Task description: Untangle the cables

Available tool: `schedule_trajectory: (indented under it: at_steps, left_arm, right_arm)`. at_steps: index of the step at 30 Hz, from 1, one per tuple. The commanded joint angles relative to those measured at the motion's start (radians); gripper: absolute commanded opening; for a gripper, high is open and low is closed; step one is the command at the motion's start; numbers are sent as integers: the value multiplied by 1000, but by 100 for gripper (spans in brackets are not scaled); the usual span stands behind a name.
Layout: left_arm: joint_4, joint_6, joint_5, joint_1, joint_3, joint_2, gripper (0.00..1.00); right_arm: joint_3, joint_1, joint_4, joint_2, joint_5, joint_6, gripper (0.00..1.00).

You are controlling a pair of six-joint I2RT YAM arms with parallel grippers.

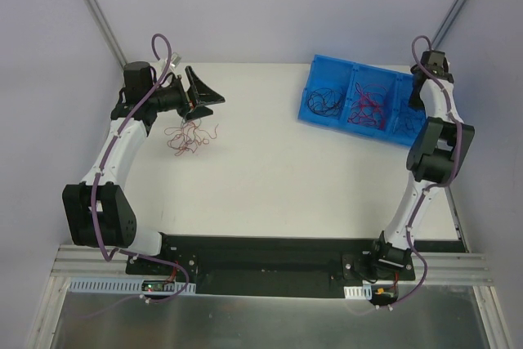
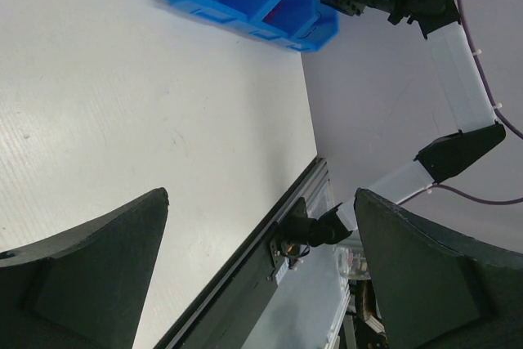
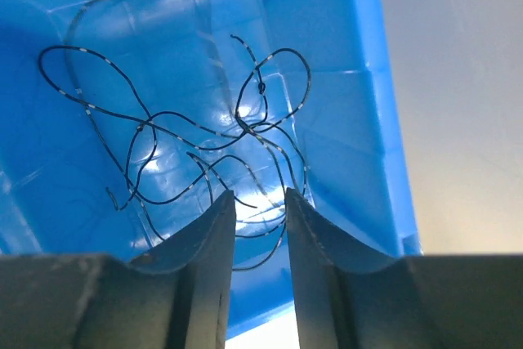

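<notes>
The springy, feather-light red cables (image 1: 189, 138) at the table's nine o'clock likely want pinching on an outer loop; the left gripper (image 2: 261, 279) gapes wide and empty, the right gripper (image 3: 260, 206) is barely parted.

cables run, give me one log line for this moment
left fingers: wide open, empty | right fingers: slightly apart over black cables in blue bin | red cables: loose clump on table

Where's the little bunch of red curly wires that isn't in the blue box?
The red bunch lies on the white table, on the left in the top view, next to the left pincer, far from the blue box at the back right.
</notes>
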Motion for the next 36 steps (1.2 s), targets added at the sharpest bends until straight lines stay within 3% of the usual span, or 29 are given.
schedule_trajectory:
  at_steps: [1,7,12,17,27,36]
  left_arm:
    - [12,18,30,2,-1,-18,96]
    - [12,17,32,2,-2,-22,96]
    - [14,15,32,4,-2,-22,96]
    - [15,12,33,2,-2,-25,96]
    - [17,15,33,2,-4,-19,96]
    - [17,20,33,2,-4,-7,96]
  right_arm:
    - [77,-4,-120,-96,-19,59,39]
    - [-113,-4,-68,-283,-134,139,56]
    - [-351,-2,15,-391,-295,200,58]
    - [-535,-4,159,-445,-403,269,54]
    - [-457,-4,153,-374,-270,209,20]
    - [-161,-5,91,-218,-171,113,13]
